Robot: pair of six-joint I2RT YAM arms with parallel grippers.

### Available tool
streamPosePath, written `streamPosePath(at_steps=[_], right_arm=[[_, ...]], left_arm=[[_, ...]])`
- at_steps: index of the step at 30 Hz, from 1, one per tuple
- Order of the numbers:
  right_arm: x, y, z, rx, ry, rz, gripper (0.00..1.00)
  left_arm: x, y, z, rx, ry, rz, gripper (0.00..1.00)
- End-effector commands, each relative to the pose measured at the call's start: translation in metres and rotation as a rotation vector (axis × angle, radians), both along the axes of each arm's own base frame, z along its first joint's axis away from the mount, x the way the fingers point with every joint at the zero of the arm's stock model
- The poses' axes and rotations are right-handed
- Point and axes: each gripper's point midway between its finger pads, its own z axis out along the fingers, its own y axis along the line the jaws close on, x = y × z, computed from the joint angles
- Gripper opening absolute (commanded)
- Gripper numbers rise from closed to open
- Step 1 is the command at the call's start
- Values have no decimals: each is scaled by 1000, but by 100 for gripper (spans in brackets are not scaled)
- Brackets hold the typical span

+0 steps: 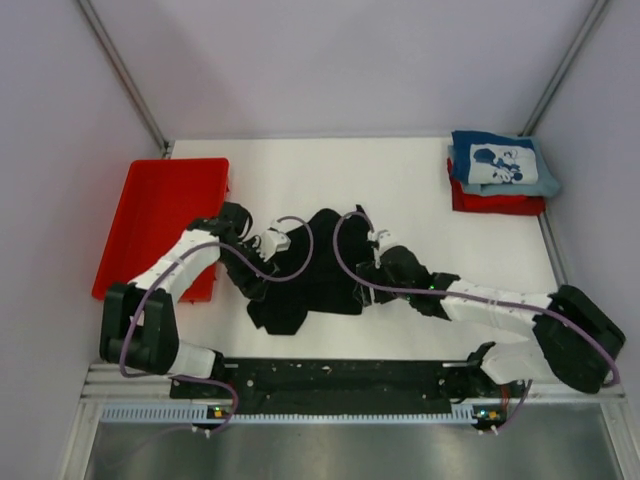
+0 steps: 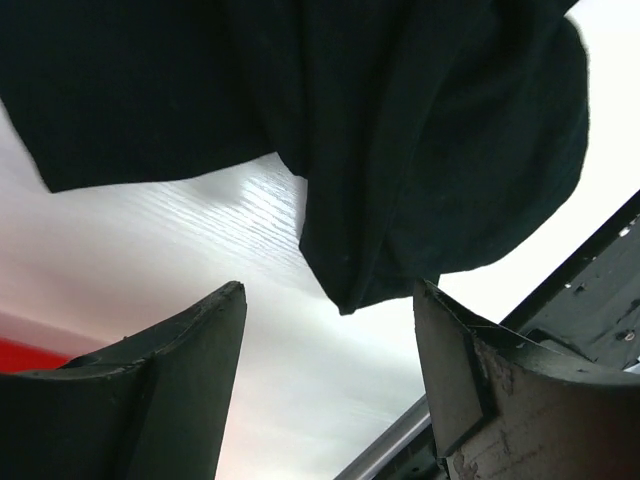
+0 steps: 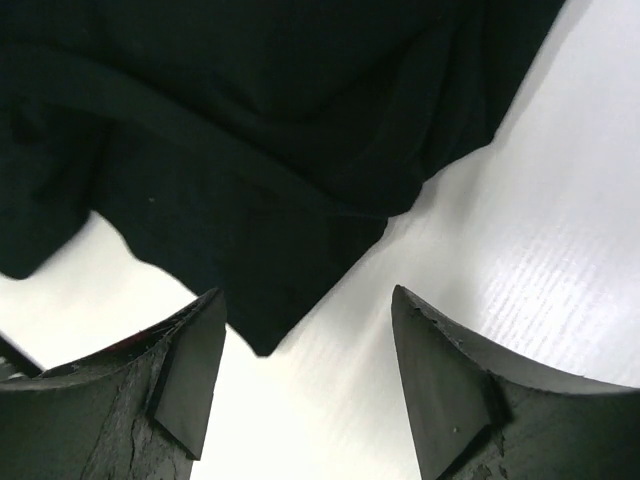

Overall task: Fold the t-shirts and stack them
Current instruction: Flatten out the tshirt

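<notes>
Jaws gape at black t-shirt (image 1: 325, 280) on white table (image 1: 400, 190) between pale walls (image 1: 350, 60).

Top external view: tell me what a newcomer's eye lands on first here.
First, the black t-shirt lying crumpled in the middle of the white table, with the left pincer and the right pincer both open at its two sides. Next, the bright red tray at the table's left edge, and the folded blue t-shirt stacked on the red t-shirt in the far right corner.
</notes>
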Motion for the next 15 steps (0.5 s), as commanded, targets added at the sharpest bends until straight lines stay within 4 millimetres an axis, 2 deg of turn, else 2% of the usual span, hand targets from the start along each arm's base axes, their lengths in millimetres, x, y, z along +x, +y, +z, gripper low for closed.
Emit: streamPosePath(at_steps=[1,5,7,8,9,10,12,13,15], right_arm=[[16,14,-13,-126,-6,-50,65],[11,25,-44,-272,21,-12,62],[6,35,-56,-286,58,24,56],[5,42,-57,-272,68,41,49],[5,46,-56,-250,74,45,38],[5,48,-56,-241,72,40,25],[10,45,-48,-226,47,7,5],[12,43,-41,-216,29,-7,0],[20,35,-21,-188,-9,-33,0]], left_arm=[[8,1,-21,2,-22,-12,72],[1,-4,-45,-16,83,-19,71],[1,-8,-53,-29,131,-19,68],[0,-10,-56,-34,152,-18,65],[-2,-11,-61,-34,172,-21,59],[-2,-10,-64,-30,184,-17,49],[-2,-8,-67,-16,199,-14,17],[-3,-7,-66,-10,203,-16,0],[4,-5,-49,-20,160,-5,0]])
